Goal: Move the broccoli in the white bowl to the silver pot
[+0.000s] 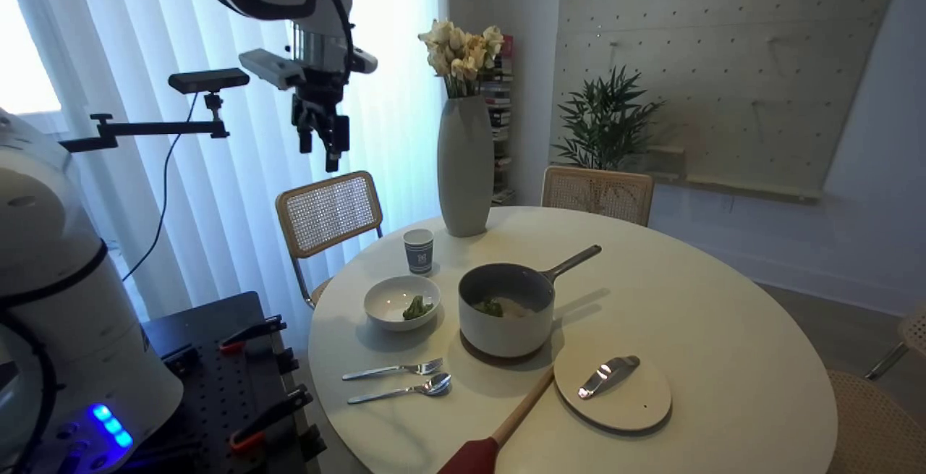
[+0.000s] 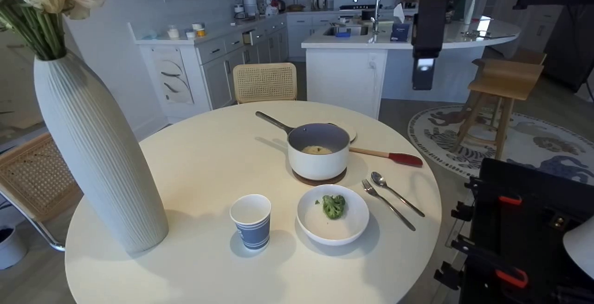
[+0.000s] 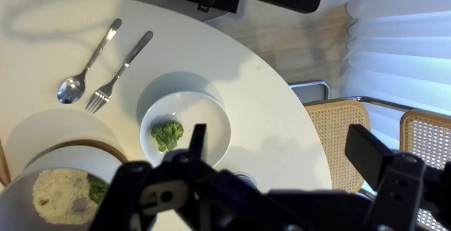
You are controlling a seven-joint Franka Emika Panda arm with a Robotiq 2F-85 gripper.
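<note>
Black gripper [image 1: 320, 150] upper left in an exterior view; jaws wide apart. There, small lumpy green broccoli [image 1: 417, 307] in shallow round white bowl [image 1: 383, 302], toward its lower-right rim. Narrow gap to white-sided, grey-lined, long-handled saucepan [image 1: 505, 334] mid-frame. Pale round tabletop [image 1: 680, 278] opens wide from saucepan to right edge, above flat cream lid [image 1: 644, 401].

A thick black cable [image 1: 48, 381] crosses the rounded white base [image 1: 101, 358] with three blue lights [image 1: 112, 425]; the wrist collar [image 1: 318, 49] is silvery; the black end effector [image 3: 280, 146] has blocky fingers [image 3: 368, 155], round screws [image 3: 409, 158] and a pale plate [image 3: 180, 191] with a hole
</note>
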